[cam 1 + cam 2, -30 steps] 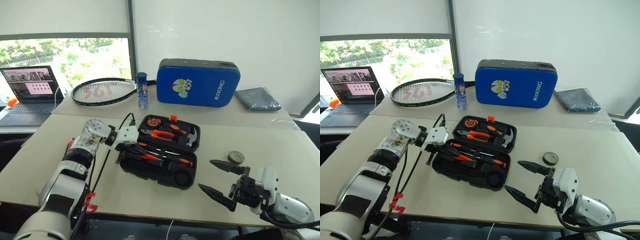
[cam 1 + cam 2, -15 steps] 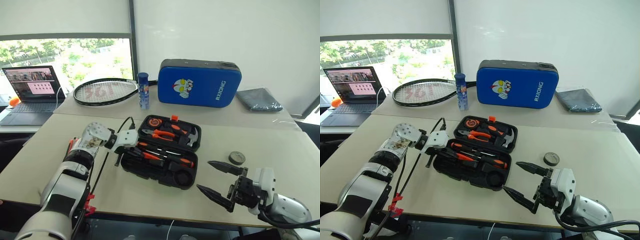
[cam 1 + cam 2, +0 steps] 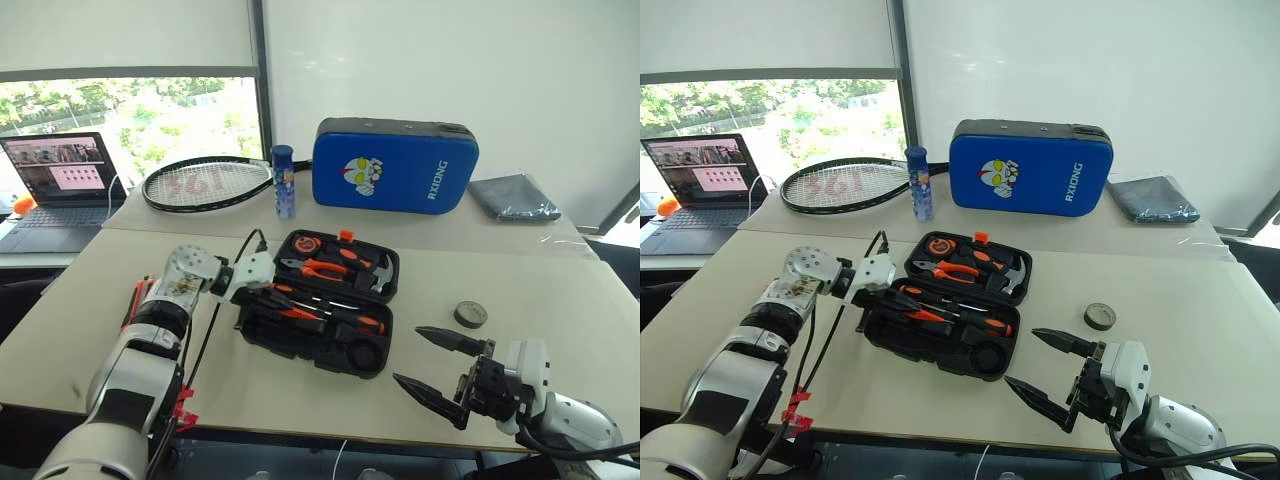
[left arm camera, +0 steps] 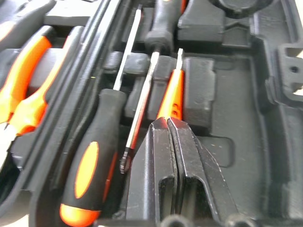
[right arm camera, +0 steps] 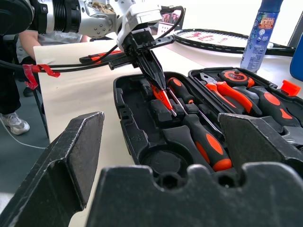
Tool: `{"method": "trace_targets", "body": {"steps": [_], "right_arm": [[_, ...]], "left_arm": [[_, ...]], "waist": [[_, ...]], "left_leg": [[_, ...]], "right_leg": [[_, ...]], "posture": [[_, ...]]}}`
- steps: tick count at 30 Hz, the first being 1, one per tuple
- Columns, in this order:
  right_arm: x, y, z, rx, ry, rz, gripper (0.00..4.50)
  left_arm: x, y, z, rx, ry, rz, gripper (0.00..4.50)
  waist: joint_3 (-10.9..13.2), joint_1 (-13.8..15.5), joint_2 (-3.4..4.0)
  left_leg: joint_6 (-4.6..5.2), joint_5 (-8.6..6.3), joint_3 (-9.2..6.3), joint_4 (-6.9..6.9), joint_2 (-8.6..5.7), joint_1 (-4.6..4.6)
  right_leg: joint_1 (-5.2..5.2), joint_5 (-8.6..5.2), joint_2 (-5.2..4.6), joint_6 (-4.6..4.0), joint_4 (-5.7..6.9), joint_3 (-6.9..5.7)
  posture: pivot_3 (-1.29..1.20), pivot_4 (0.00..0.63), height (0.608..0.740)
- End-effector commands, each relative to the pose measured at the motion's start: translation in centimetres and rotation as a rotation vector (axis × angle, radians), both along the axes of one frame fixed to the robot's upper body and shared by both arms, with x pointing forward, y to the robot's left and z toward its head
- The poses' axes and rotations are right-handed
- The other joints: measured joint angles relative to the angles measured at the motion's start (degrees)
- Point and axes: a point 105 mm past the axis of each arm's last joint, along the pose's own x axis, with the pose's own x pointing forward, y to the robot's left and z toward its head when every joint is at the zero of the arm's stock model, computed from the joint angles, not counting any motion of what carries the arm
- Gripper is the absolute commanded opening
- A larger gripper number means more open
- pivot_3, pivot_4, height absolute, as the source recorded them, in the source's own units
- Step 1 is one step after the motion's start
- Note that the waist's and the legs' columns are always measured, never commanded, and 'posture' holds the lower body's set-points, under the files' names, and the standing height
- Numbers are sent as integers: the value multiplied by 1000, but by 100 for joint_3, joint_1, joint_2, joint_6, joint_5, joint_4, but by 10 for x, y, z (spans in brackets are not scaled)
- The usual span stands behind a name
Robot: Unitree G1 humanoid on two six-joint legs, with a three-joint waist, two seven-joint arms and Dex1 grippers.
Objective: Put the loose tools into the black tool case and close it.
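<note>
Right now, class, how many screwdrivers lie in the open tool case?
3, all in the black tool case's near half: one orange-and-black screwdriver, a second screwdriver reversed beside it, and the slim orange tester at the left tool's tips. Others may be hidden.

Bright daylight from the window [image 3: 130,120], soft faint shadows, left wrist view slightly blurred

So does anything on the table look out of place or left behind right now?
Two things stand out: a red-and-black tool lies on the table by the left arm, and the small black tape roll lies alone on the table, to the right of the open black tool case, while its round slot in the case sits empty. The left gripper is shut on the slim orange tester screwdriver.
</note>
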Motion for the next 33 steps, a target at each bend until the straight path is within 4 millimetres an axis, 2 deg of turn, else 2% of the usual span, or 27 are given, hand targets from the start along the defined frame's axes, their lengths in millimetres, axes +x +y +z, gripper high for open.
{"method": "trace_targets", "body": {"steps": [1,12,20,24,28,30,33], "right_arm": [[-2,3,8,-4,-39,16,4500],[0,3,8,0,-45,8,4500],[1,4,9,7,-50,4,4500],[1,4,9,9,-51,4,4500],[1,3,8,8,-50,3,4500],[1,3,7,6,-49,2,4500],[1,1,9,6,-59,-3,4500]], "left_arm": [[2,0,2,10,-32,3,67],[-3,4,-17,77,-32,-11,67],[-5,-3,-24,54,-27,-10,67],[-8,-9,-15,9,-53,-50,67],[-10,-1,-3,-21,-91,-58,67],[-10,2,9,-71,-134,-59,67],[-9,17,34,-219,-138,26,67]], "waist": [[0,0,0],[0,-2,0],[-1,-1,1],[-1,1,1],[-1,-13,1],[-1,-27,1],[-1,-27,1]], "left_leg": [[0,0,0,0,0,0],[0,0,0,0,0,4],[0,0,1,0,0,11],[0,0,2,0,0,13],[0,0,2,0,0,12],[0,0,2,0,1,12],[0,0,2,-1,2,9]], "right_leg": [[0,0,0,0,0,0],[3,0,0,0,1,0],[10,0,0,0,2,2],[10,0,0,0,3,2],[9,0,0,0,4,3],[7,0,1,0,5,3],[4,0,1,-1,5,3]], "posture": [[0,150,740],[0,150,740],[0,150,740],[0,150,740],[0,150,740],[0,150,740],[0,150,740]]}}
